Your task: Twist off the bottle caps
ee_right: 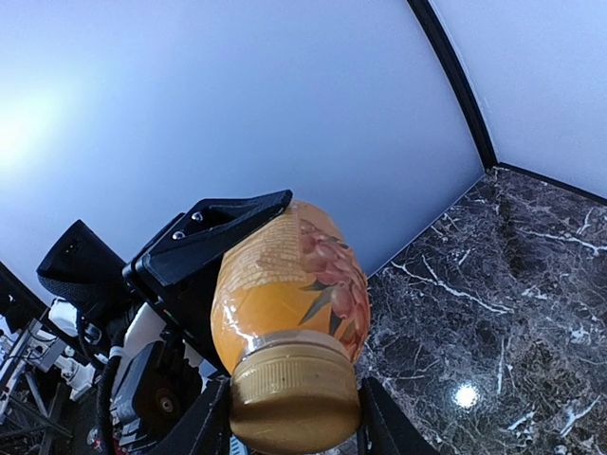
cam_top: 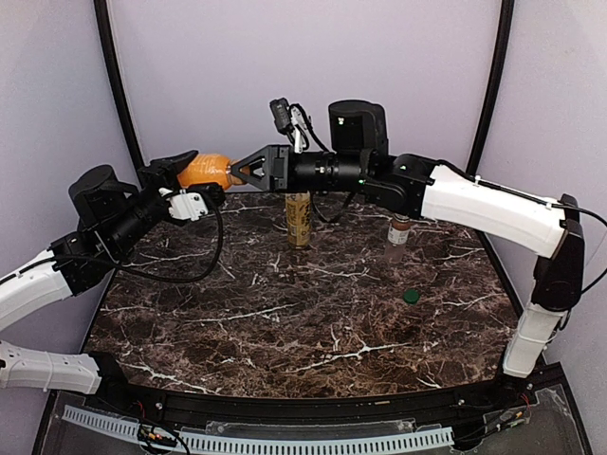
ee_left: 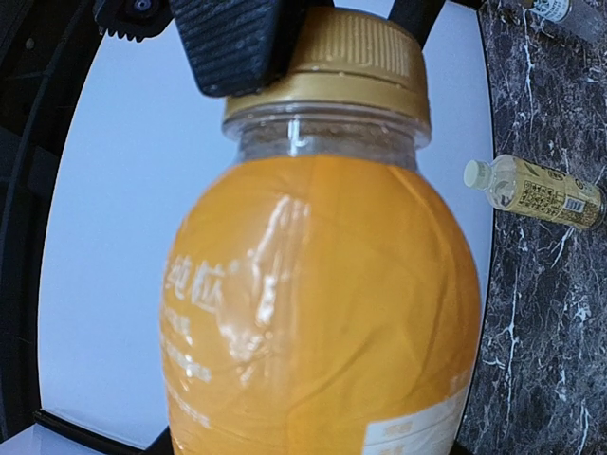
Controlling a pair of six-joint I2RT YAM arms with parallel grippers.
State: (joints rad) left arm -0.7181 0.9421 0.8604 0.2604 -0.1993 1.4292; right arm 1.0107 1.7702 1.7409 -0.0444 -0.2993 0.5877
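- Above the back left of the dark, white-veined marble table (cam_top: 285, 322), seen from the top camera, my left gripper (cam_top: 194, 178) is closed around the orange bottle (cam_top: 204, 171). I hold the bottle on its side in the air, cap end toward my right arm.
- My right gripper (cam_top: 237, 172) meets the bottle at that cap end.
- The other 2 bottles stand upright on the marble, well apart. The taller yellow-labelled bottle (cam_top: 299, 220) is under my right wrist, and the short brownish bottle (cam_top: 399, 230), white-labelled, is further right. I cannot tell what the brownish one holds.
- A small round green cap (cam_top: 411, 296) lies flat on the table in front of the brownish bottle.
- From my left wrist, the orange bottle (ee_left: 322, 313) fills the frame, rounded and wrapped in glossy orange film. The film hides whatever is inside.
- Its neck is clear plastic, topped by a ribbed gold cap (ee_left: 341, 62).
- One black cross-hatched pad (ee_left: 237, 43) of my right gripper presses on the cap's side.
- Beyond, the yellow-labelled bottle (ee_left: 536, 192) shows a white cap and pale yellowish liquid.
- From my right wrist, the gold cap (ee_right: 294, 398) faces the lens, clamped between my 2 fingers (ee_right: 204, 427).
- The wrap here carries printed pink fruit and green leaves.
- A black finger (ee_right: 204, 237) of my left gripper lies along the bottle's flank.
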